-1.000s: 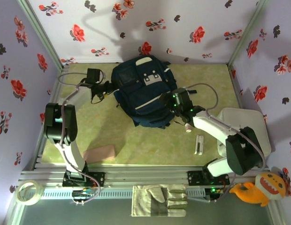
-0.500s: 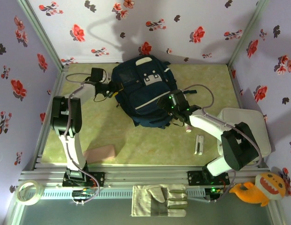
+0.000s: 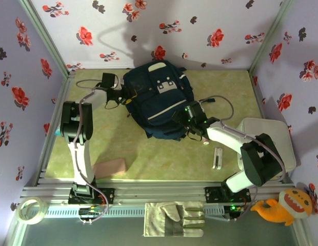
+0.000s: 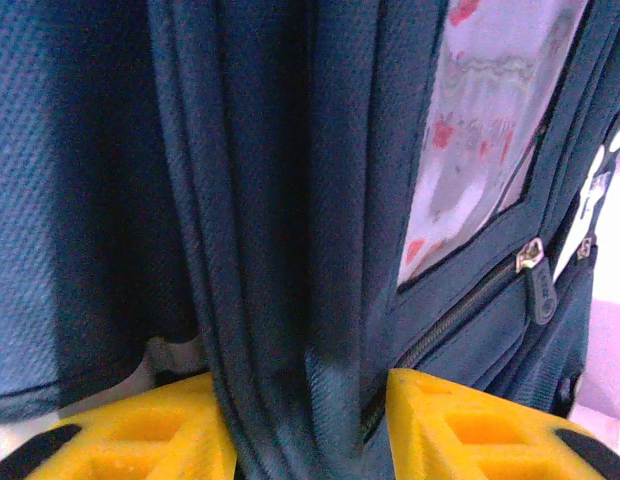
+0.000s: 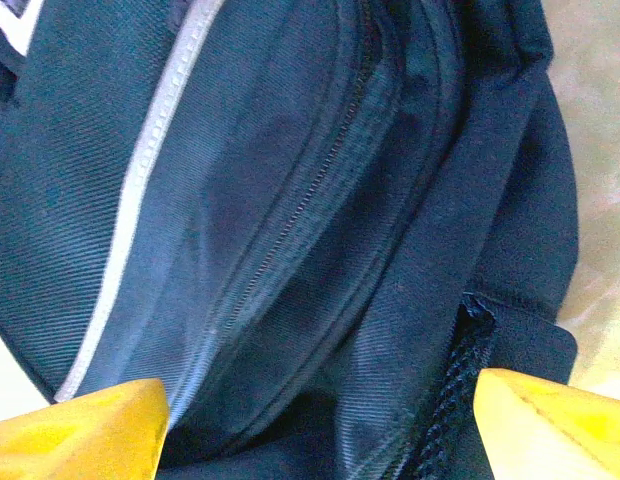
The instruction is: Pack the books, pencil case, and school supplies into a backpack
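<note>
A large navy backpack (image 3: 158,100) is lying on the green bench (image 3: 148,154), toward the far wall, with its grey-white front patches facing up. The left arm is reaching to the bag's left edge. There the yellow left fingers (image 4: 130,440) are pinching a thick fold of navy fabric beside a zipper, closed in until both are touching the cloth. The right arm is reaching to the bag's near right side. The right fingers (image 5: 85,435) are standing wide apart and gripping nothing, with the zippered side panel and its white stripe lying just beyond them. A pale pink pencil case (image 3: 108,167) is lying flat near the front edge by the left arm's base, well apart from the bag. A slim white bar (image 3: 217,158) is lying right of centre, and a tiny white tube with a pink end (image 3: 205,140) is sitting just beyond it, near the right arm.
</note>
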`<control>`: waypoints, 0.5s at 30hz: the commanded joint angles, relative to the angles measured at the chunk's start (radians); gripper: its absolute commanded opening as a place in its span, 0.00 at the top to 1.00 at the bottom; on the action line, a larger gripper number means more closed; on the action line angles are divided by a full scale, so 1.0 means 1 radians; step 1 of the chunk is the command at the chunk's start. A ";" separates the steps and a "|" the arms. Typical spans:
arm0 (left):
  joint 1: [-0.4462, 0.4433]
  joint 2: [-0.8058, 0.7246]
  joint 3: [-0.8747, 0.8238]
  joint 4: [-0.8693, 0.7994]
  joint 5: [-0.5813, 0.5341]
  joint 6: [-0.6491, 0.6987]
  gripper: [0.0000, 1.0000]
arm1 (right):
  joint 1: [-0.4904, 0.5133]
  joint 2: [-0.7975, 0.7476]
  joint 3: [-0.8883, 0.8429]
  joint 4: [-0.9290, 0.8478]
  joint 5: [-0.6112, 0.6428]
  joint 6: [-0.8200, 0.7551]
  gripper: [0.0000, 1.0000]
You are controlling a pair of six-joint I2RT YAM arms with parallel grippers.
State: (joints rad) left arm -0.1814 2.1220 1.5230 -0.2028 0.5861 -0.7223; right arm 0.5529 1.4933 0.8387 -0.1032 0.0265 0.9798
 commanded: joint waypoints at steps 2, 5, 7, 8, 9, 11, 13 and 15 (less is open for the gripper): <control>-0.009 0.041 0.057 0.027 0.042 -0.038 0.68 | 0.008 0.048 -0.016 0.017 0.006 0.010 0.20; -0.009 0.037 0.053 0.032 0.040 -0.054 0.83 | 0.007 0.084 0.002 0.024 0.013 -0.024 0.21; -0.003 0.018 0.033 0.042 0.040 -0.068 0.90 | 0.003 0.112 0.029 0.018 0.030 -0.056 0.22; 0.003 0.002 0.010 0.056 0.037 -0.077 0.94 | -0.001 0.128 0.045 0.014 0.036 -0.076 0.23; 0.011 -0.022 -0.023 0.071 0.032 -0.088 0.97 | -0.005 0.146 0.066 0.013 0.040 -0.099 0.23; 0.028 -0.079 -0.095 0.099 0.017 -0.108 1.00 | -0.014 0.182 0.110 0.010 0.047 -0.141 0.24; 0.042 -0.148 -0.177 0.128 0.001 -0.130 1.00 | -0.027 0.225 0.167 -0.002 0.039 -0.181 0.25; 0.050 -0.224 -0.266 0.165 -0.010 -0.166 1.00 | -0.040 0.272 0.237 -0.011 0.033 -0.227 0.25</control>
State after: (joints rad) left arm -0.1566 2.0121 1.3426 -0.0643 0.5922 -0.8364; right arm 0.5339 1.7031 0.9951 -0.1169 0.0387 0.8513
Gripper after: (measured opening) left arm 0.044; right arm 0.751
